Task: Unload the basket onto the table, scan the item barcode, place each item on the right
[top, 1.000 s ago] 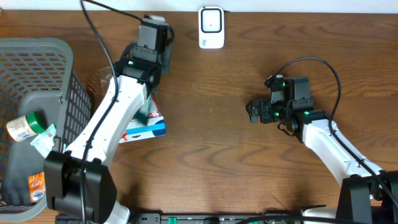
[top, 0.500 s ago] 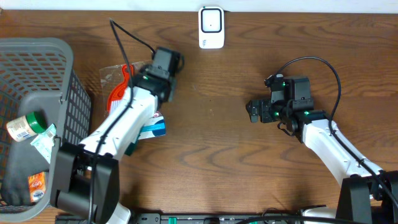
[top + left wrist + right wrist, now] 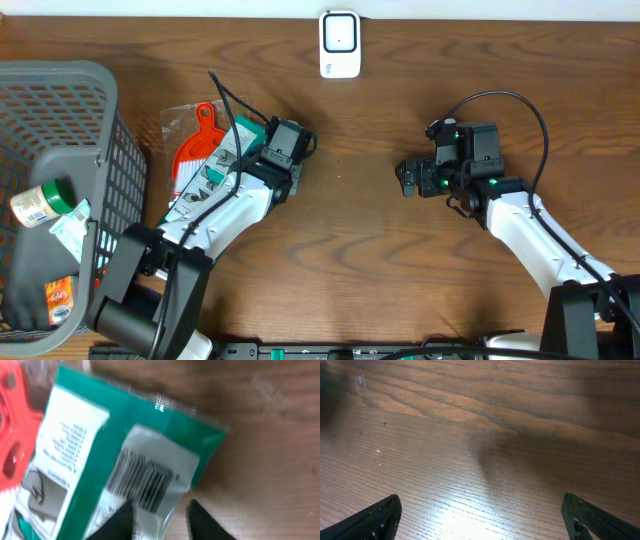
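**Sam:** Where is the thing you are trying to scan?

**Robot:** The green packet [image 3: 100, 445] is lying flat on the surface [image 3: 360, 250], right under my left arm. It is resting partly on a red tool [image 3: 195, 140] in a clear wrapper, near the basket [image 3: 60, 72].

**Sam:** Are you holding it?

**Robot:** I don't think so. My left fingers [image 3: 120, 522] are standing a little apart, with one edge of the packet lying under them. They are not pinching it, as far as I can see.

**Sam:** Why is it lying that way up?

**Robot:** The barcode [image 3: 142, 480] is facing up, so I am looking straight at the black lines. I think that is helping me find them.

**Sam:** Is the beeper reading it?

**Robot:** Not yet, I am guessing. The scanner [image 3: 340, 45] is standing at the far edge of the surface, well apart from the packet. The lines are pointing up at the ceiling, not at the scanner.

**Sam:** What is your other arm doing?

**Robot:** My right fingers [image 3: 375, 521] are spread wide over bare wood and are holding nothing. I think they are waiting there so they are not getting in the way.
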Controlling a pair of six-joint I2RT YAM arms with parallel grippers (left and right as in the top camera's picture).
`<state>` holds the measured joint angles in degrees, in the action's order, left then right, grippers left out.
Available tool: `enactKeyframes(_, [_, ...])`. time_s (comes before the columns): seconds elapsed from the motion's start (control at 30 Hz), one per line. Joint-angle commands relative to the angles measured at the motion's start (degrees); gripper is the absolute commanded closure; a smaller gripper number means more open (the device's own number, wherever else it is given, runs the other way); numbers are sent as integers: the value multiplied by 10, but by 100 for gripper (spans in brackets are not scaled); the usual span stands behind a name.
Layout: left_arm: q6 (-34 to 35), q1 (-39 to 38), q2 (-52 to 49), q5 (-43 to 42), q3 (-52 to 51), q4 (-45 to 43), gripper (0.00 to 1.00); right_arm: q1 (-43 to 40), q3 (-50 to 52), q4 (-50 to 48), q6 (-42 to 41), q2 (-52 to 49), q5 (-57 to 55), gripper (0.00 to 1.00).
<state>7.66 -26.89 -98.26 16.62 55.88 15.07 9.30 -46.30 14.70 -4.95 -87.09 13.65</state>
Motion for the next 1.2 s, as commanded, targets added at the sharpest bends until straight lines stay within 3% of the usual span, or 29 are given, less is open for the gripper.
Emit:
enactKeyframes(0.0, [8, 0, 0, 4, -1, -15, 52, 5, 3, -2, 8, -3, -1, 1])
enactKeyframes(0.23, [-17, 0, 61, 17, 55, -25, 32, 5, 3, -2, 8, -3, -1, 1])
enactKeyframes(0.47, [-141, 20, 185, 47, 281, -25, 23, 6, 3, -2, 8, -3, -1, 1])
enactKeyframes(0.67, [-180, 122, 216, 111, 464, 39, 22, 6, 3, -2, 8, -3, 0, 1])
enactKeyframes(0.83, [-181, 259, 234, 196, 494, 151, 22, 6, 3, -3, 8, -3, 3, 1])
enactKeyframes(0.93, [-140, 348, 234, 194, 494, 236, 22, 5, 3, -3, 7, -3, 3, 1])
enactKeyframes(1.17, [39, 498, 177, 127, 494, 391, 23, 6, 3, -4, 7, -3, 19, 1])
